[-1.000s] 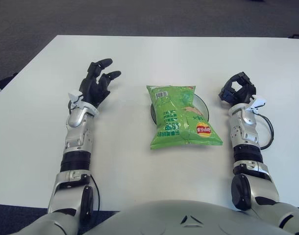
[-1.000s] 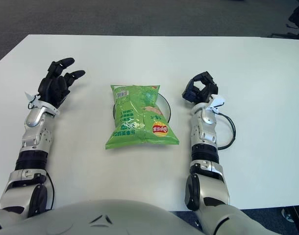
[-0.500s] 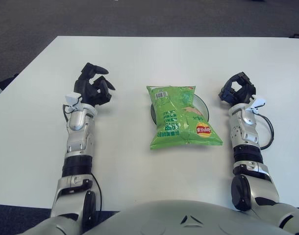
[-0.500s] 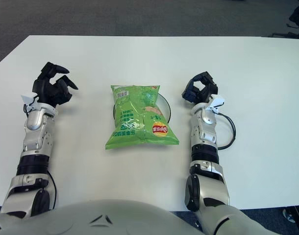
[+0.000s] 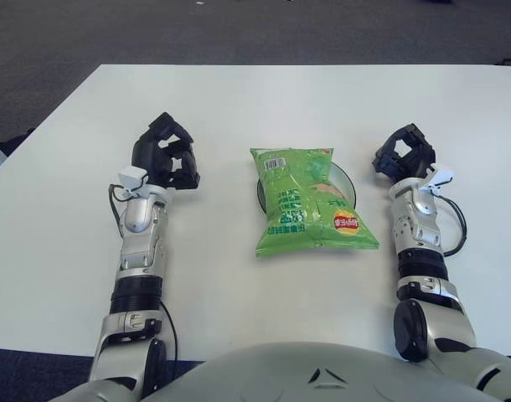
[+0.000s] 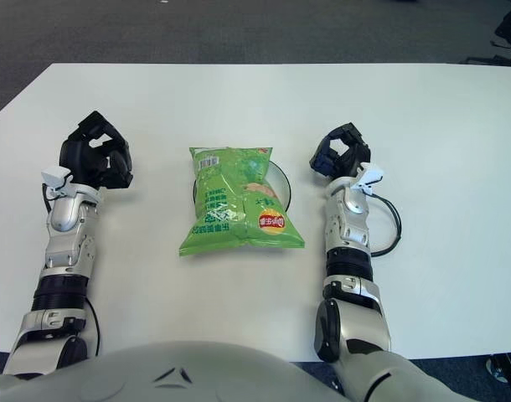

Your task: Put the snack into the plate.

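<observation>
Green snack bag lies flat on the plate, covering most of it, mid white desk. Left robot hand shows left of the bag, fingers curled in, holding nothing. Right robot hand shows right of the plate, fingers curled too, nothing in it. Both well apart from the bag.

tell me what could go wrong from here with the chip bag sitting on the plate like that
The chip bag is bigger than the plate and lies across it, its near end on the table, so a nudge might slide it off. The left hand and right hand sit curled on either side, holding nothing; either could brush the bag on a careless move. The cable looping beside the right forearm might snag.
</observation>
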{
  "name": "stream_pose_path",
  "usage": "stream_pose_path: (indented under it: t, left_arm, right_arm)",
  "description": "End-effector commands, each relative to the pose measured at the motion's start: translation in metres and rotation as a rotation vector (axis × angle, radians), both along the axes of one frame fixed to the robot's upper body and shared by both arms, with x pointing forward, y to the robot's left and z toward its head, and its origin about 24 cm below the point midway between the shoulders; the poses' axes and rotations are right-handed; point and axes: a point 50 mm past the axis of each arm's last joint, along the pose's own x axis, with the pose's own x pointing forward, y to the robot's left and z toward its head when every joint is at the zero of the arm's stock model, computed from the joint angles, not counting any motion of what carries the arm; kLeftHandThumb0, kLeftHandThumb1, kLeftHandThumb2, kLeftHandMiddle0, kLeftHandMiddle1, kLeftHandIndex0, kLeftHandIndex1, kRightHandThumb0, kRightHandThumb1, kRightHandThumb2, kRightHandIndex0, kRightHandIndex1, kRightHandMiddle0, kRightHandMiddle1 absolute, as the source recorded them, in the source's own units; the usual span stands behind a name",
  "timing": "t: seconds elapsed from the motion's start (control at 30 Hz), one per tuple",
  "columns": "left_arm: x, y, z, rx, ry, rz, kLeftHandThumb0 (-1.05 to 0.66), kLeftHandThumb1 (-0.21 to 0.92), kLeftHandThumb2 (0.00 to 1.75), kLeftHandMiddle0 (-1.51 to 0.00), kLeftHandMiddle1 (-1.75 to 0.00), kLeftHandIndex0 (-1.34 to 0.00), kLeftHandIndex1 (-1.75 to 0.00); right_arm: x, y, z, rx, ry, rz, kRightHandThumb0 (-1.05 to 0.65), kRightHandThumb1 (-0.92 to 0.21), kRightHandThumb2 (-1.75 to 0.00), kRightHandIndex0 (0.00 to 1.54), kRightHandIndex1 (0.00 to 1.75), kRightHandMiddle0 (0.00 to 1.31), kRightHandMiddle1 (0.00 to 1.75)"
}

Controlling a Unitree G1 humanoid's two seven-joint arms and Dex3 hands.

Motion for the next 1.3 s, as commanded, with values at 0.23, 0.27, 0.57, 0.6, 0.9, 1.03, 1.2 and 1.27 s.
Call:
stream_pose_path:
  t: [0.23, 0.27, 0.57, 0.6, 0.9, 1.03, 1.2, 1.27]
  left_arm:
    - [-0.026, -0.011, -0.064, -0.087, 0.269, 0.113, -0.62, 0.02, 1.69, -1.3, -1.75, -0.87, -1.75]
    - [-0.026, -0.011, -0.066, -0.089, 0.283, 0.126, -0.62, 0.02, 1.68, -1.3, -1.75, -0.87, -1.75]
    - [-0.026, -0.014, -0.073, -0.096, 0.345, 0.174, -0.61, 0.02, 1.68, -1.31, -1.75, -0.86, -1.75]
    - [-0.026, -0.014, -0.073, -0.097, 0.349, 0.176, -0.61, 0.02, 1.68, -1.31, -1.75, -0.86, -1.75]
    - [-0.027, -0.016, -0.075, -0.094, 0.376, 0.192, -0.61, 0.03, 1.67, -1.32, -1.75, -0.86, -1.75]
    - [-0.027, -0.018, -0.076, -0.094, 0.383, 0.191, -0.61, 0.03, 1.67, -1.32, -1.75, -0.86, -1.75]
    - [-0.027, -0.023, -0.078, -0.101, 0.386, 0.185, -0.61, 0.03, 1.67, -1.32, -1.75, -0.86, -1.75]
    - [-0.028, -0.024, -0.079, -0.106, 0.385, 0.178, -0.61, 0.03, 1.67, -1.32, -1.75, -0.86, -1.75]
  right_arm:
    - [-0.016, 0.005, -0.031, 0.049, 0.09, -0.004, -0.54, -0.18, -1.49, 1.33, 1.75, 0.73, 1.75]
    - [-0.016, 0.005, -0.031, 0.049, 0.09, -0.002, -0.54, -0.18, -1.49, 1.33, 1.75, 0.73, 1.75]
    - [-0.017, 0.005, -0.031, 0.046, 0.096, 0.004, -0.54, -0.18, -1.49, 1.33, 1.75, 0.73, 1.75]
    - [-0.017, 0.005, -0.031, 0.044, 0.096, 0.005, -0.54, -0.18, -1.49, 1.33, 1.75, 0.73, 1.75]
    - [-0.017, 0.005, -0.03, 0.045, 0.1, 0.013, -0.54, -0.18, -1.49, 1.33, 1.75, 0.73, 1.75]
    - [-0.017, 0.005, -0.03, 0.043, 0.1, 0.016, -0.54, -0.18, -1.49, 1.33, 1.75, 0.73, 1.75]
    - [-0.017, 0.005, -0.03, 0.039, 0.102, 0.02, -0.54, -0.18, -1.49, 1.34, 1.75, 0.73, 1.75]
    - [-0.017, 0.005, -0.03, 0.038, 0.103, 0.022, -0.54, -0.18, -1.49, 1.34, 1.75, 0.73, 1.75]
